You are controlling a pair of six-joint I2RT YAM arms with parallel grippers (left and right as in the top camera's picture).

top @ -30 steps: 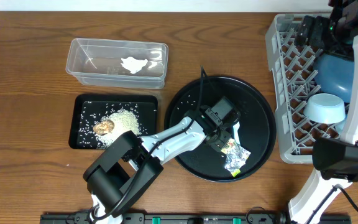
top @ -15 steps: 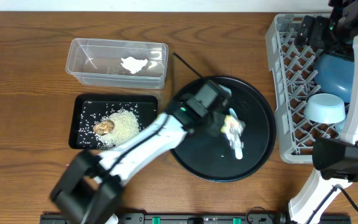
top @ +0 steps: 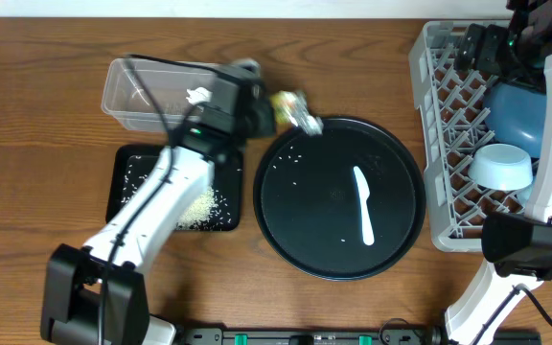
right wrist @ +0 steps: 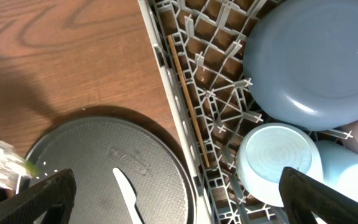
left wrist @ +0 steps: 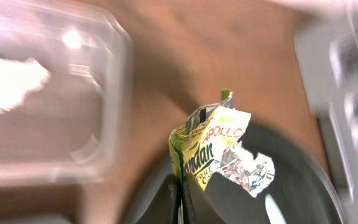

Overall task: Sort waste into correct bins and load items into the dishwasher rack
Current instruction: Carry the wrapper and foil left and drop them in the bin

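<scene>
Left end effector (left wrist: 182, 198): clamped tight on the lower edge of the yellow-green wrapper (left wrist: 211, 146), with crumpled silver foil (left wrist: 250, 174) hanging against it. Foil pinched too or merely clinging: cannot tell. Holds the pair in the air above the counter (top: 46, 77), between the right end of the clear tub (top: 115, 91) and the upper-left rim of the round black tray (top: 333, 244).

Right end effector (right wrist: 182, 196): jaws wide apart, nothing between them, poised over the left wall of the dishwasher rack (top: 439, 144), with dark-blue plate (right wrist: 316, 62), pale-blue bowl (right wrist: 278, 162) and wooden stick (right wrist: 188, 106) loaded inside.

Step in hand, by judgement: binning dry waste into the tub, with white tissue (left wrist: 5, 87) inside it and rice (top: 199, 206) in the shallow black tray (top: 123, 155).

Next calls for travel left until squarely over the tub's opening, then parting the fingers, perhaps with a shake should the foil cling. Leaves the white knife (top: 363, 206) on the round tray for the rack.
</scene>
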